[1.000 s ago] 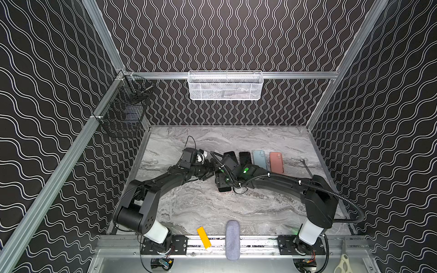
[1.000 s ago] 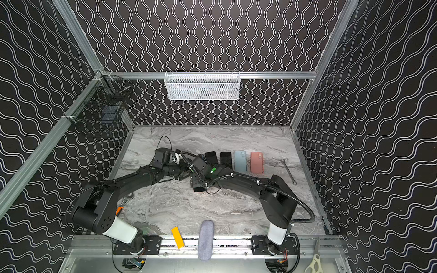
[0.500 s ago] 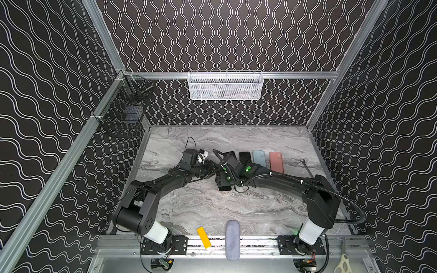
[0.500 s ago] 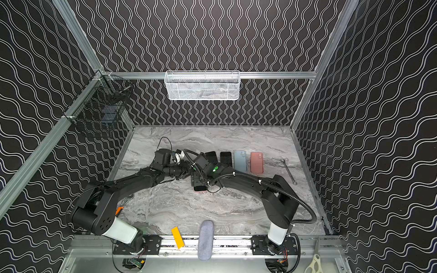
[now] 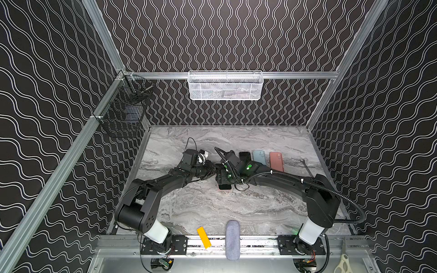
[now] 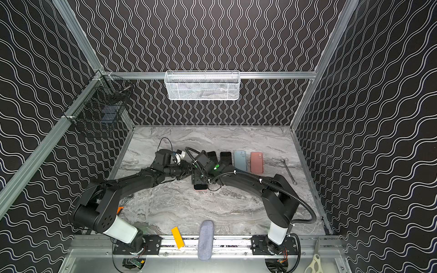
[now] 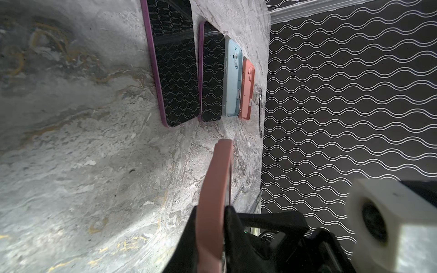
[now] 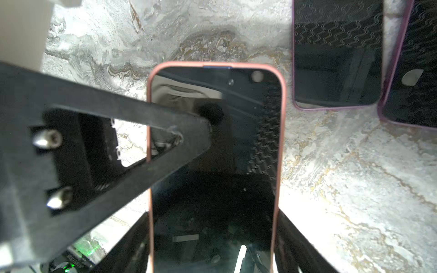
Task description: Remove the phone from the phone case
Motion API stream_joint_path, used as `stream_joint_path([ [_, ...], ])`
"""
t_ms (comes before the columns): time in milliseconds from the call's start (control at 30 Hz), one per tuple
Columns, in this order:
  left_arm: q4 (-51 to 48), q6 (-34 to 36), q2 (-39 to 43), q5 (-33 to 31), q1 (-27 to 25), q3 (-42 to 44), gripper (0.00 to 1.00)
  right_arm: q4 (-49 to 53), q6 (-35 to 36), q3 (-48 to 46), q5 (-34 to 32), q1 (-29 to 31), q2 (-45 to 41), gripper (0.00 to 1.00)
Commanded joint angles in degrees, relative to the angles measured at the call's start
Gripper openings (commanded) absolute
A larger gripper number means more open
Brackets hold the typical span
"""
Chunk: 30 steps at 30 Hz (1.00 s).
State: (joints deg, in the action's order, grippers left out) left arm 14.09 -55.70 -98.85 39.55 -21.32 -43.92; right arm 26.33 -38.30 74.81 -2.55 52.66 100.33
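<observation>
A phone (image 8: 212,165), dark screen up, sits inside a pink phone case (image 8: 282,118). My right gripper (image 8: 214,248) is shut on the phone case, one finger against each long side. My left gripper (image 7: 211,231) is shut on the same case from its side: one finger (image 8: 142,141) lies across the screen, and the other is hidden beneath. In the left wrist view the case (image 7: 214,189) shows edge-on between the black fingers. In both top views the two grippers, left (image 5: 211,170) and right (image 5: 223,179), meet mid-table, with the phone's near end (image 5: 224,186) poking out below them.
Beyond the grippers, four items lie in a row on the marble table (image 5: 212,212): two dark phones in purple cases (image 7: 175,66) (image 7: 211,78), a blue case (image 5: 259,158) and a salmon case (image 5: 276,162). A wrench (image 5: 307,167) lies at the right. A white mesh basket (image 5: 225,86) hangs on the back wall.
My left gripper has gone from open to shut on the pink case. The right gripper's hold is unchanged, and both arms have barely shifted.
</observation>
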Motion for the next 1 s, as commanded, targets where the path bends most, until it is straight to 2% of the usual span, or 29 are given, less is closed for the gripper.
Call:
stream_joint_path([
  [0,3.48,-0.98,-0.52,1.57,-0.16,-0.94,0.06,-2.69,1.51,1.01,0.93,0.14,0.29,0.56],
  [67,5.16,-1.6,-0.76,2.63,-0.17,-1.04,0.0,-2.78,1.64,0.83,0.95,0.14,0.15,0.58],
  [333,12.64,-4.96,-1.76,5.19,-0.18,-0.91,0.0,-4.21,2.68,-0.83,1.27,-0.44,-1.43,0.66],
  [533,16.79,-7.15,-3.04,6.67,-0.01,-1.68,0.0,-6.49,5.49,-3.17,4.09,-1.42,-4.99,0.82],
  [733,17.55,-7.05,-2.43,7.59,2.27,-2.23,0.0,-7.55,8.45,-6.16,2.22,-3.45,-11.46,0.97],
  [900,17.58,-7.26,0.45,7.55,5.99,-0.93,0.0,-10.25,8.23,-9.86,2.64,-6.43,-16.98,0.98],
  [967,17.6,-7.32,1.8,7.13,6.66,-0.6,0.0,-12.12,8.44,-11.51,5.28,-7.98,-18.96,0.98],
])
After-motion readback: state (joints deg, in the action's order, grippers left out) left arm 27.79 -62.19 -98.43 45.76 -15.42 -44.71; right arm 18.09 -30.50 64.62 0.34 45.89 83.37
